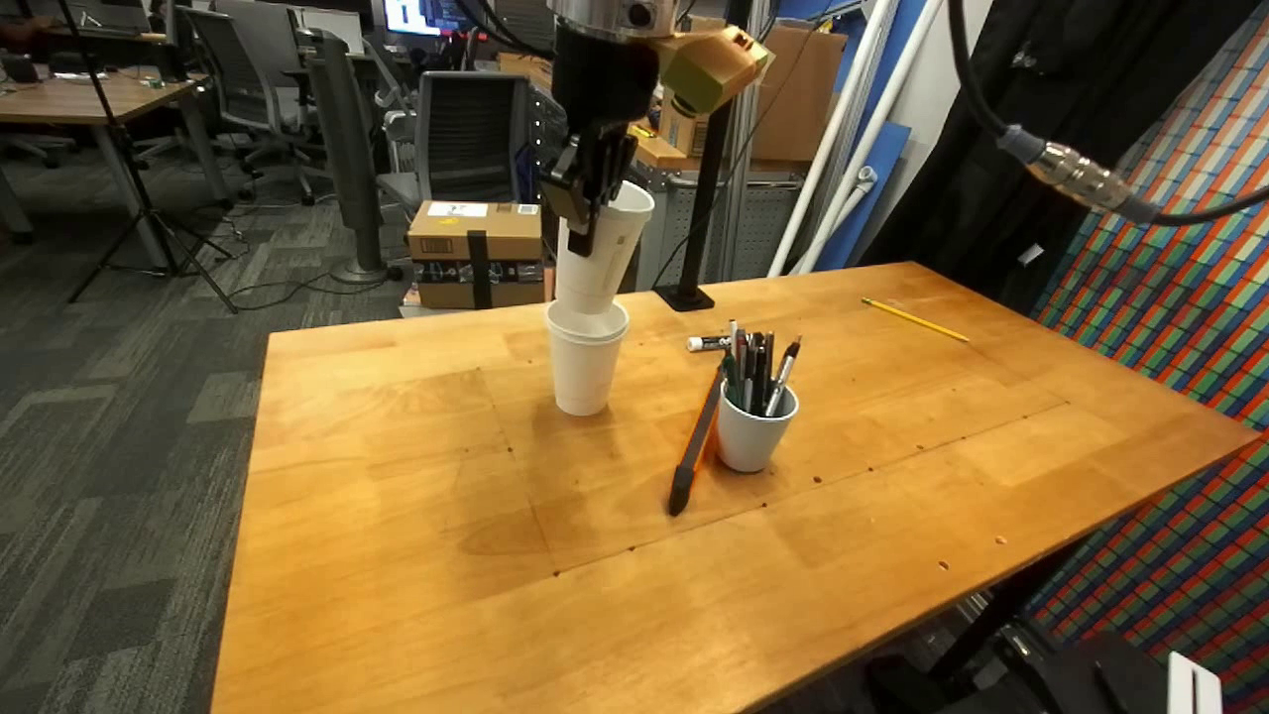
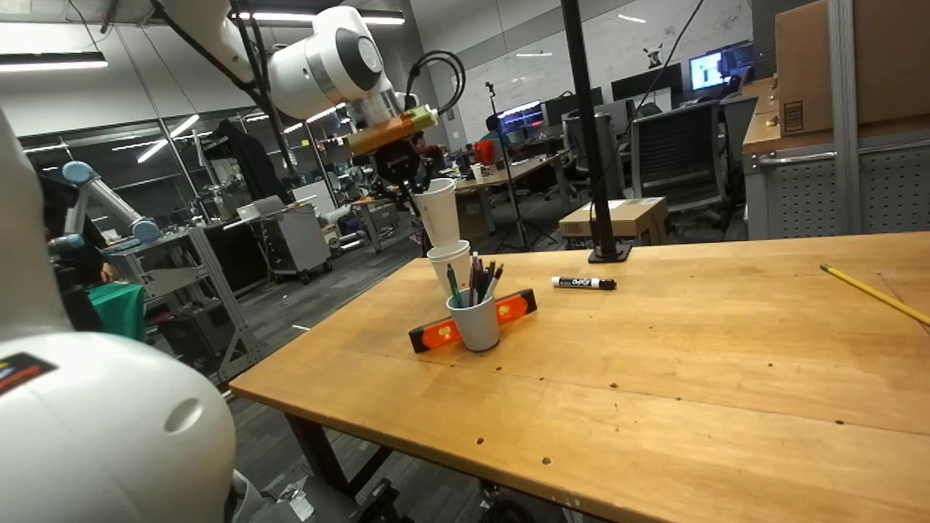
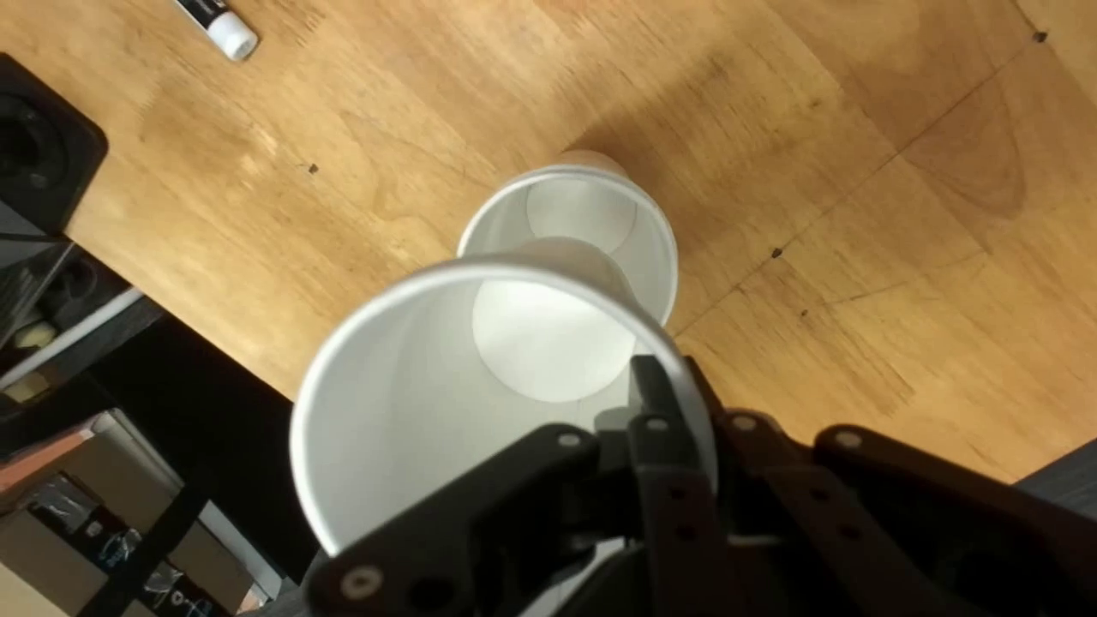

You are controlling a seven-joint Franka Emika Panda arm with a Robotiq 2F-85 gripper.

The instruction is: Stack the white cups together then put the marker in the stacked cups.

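White paper cup (image 1: 603, 268), tilted, hangs over a matching standing cup (image 1: 585, 382) on a wooden tabletop (image 1: 397, 496). The robot's jaws are closed on the wall of the upper cup, one jaw inside its rim and its partner outside. From the wrist view, the held cup's base overlaps the standing cup's mouth but sits off-centre; whether it has dipped inside or merely touches the rim cannot be made out. Nesting therefore looks under way but unfinished: the held cup probably needs centring, straightening, lowering and releasing.

The marker step seems not yet begun. An Expo dry-erase marker (image 2: 583, 283), with a white barrel and a black end, lies to the right of the standing cup in both exterior views, well apart from it. Picking it up and dropping it into the nested pair would remain.

Near the standing cup is a smaller, pale grey pen cup (image 1: 755, 441) crowded with pens (image 1: 761, 372); it is not the target. An orange-and-black spirit level (image 2: 436, 334) lies between the standing cup and the pen cup. A yellow pencil (image 1: 915, 319) lies far to the standing cup's right in both exterior views.
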